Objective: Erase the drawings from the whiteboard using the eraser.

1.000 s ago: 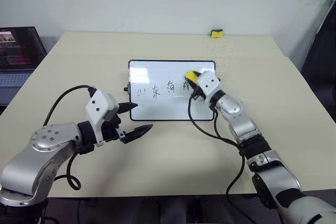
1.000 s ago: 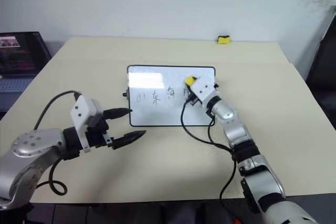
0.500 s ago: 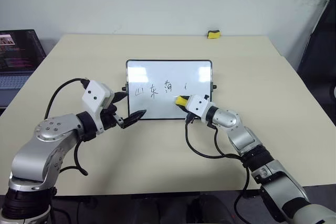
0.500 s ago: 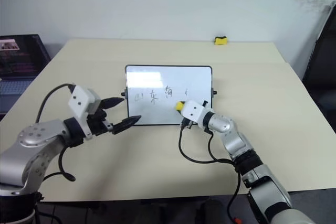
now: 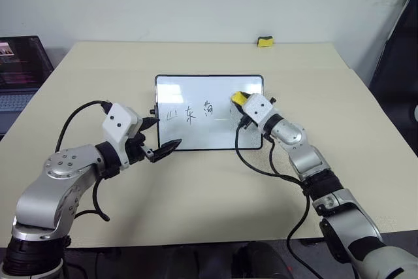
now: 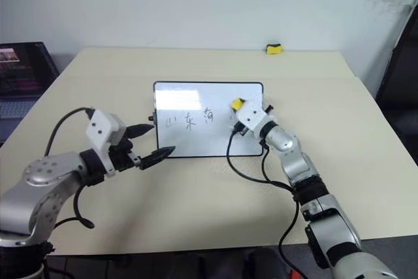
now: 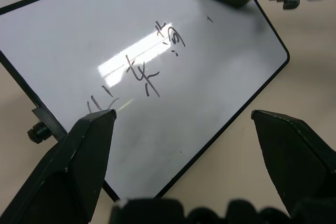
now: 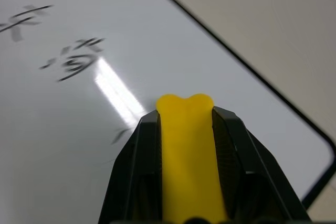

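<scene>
The right gripper (image 5: pixel 243 104) pinches the eraser (image 5: pixel 239 98) over the board (image 5: pixel 209 136), near its right short edge, with bare white beyond the tip toward the marks. Three marks (image 5: pixel 190 112) sit in a row to its left, plus a faint stroke (image 7: pixel 209 19) just beside the eraser. The left gripper (image 5: pixel 161 135) is spread wide at the board's near left corner, one finger (image 7: pixel 84 153) over the frame, the other over the table (image 5: pixel 196 194). One knob (image 7: pixel 38 130) lies beside it. A second yellow block (image 5: pixel 264 42) sits far behind, near the table's back edge; a laptop (image 5: pixel 19 70) stands off the left edge.
</scene>
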